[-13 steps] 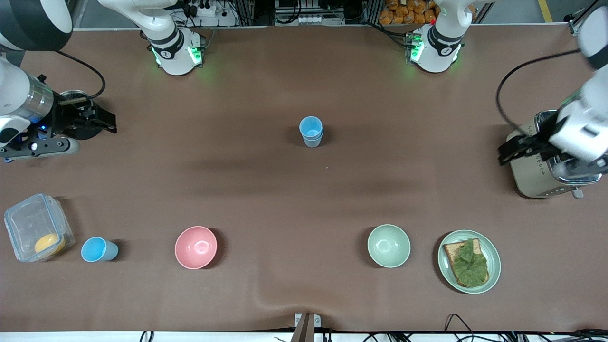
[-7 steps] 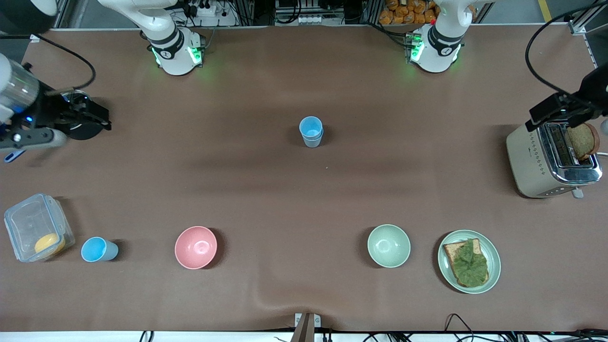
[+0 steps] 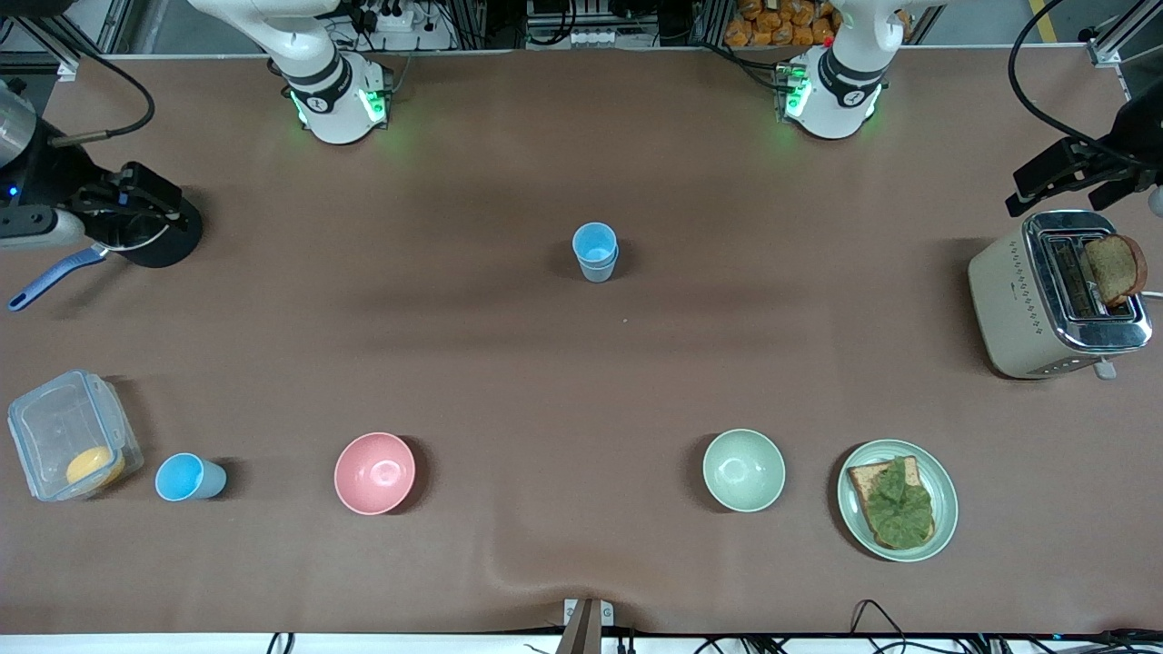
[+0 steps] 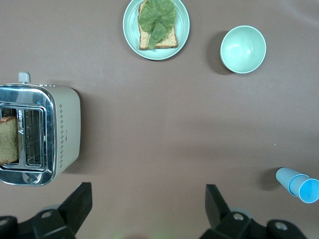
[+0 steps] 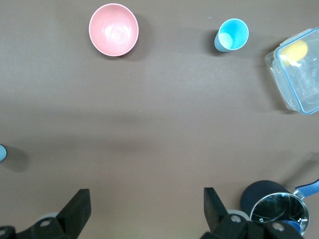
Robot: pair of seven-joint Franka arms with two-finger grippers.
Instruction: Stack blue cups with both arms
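Observation:
Two blue cups (image 3: 595, 252) stand nested at the table's middle; they also show in the left wrist view (image 4: 298, 183) and at the edge of the right wrist view (image 5: 2, 152). A single blue cup (image 3: 189, 477) stands beside the plastic box, nearer the front camera; it also shows in the right wrist view (image 5: 232, 35). My right gripper (image 3: 145, 198) is open and empty, up over the dark saucepan; its own view (image 5: 146, 208) shows bare table between the jaws. My left gripper (image 3: 1061, 173) is open and empty, up in the air beside the toaster; it also shows in its own view (image 4: 148, 206).
A pink bowl (image 3: 374, 472) and a pale green bowl (image 3: 743, 470) stand near the front edge. A plate with toast and lettuce (image 3: 897, 500), a toaster holding bread (image 3: 1054, 295), a clear box (image 3: 68, 436) and a blue-handled saucepan (image 3: 154, 241) lie toward the table's ends.
Both arms have drawn up and back toward the table's ends. The left arm has uncovered the toaster. The cups have not moved.

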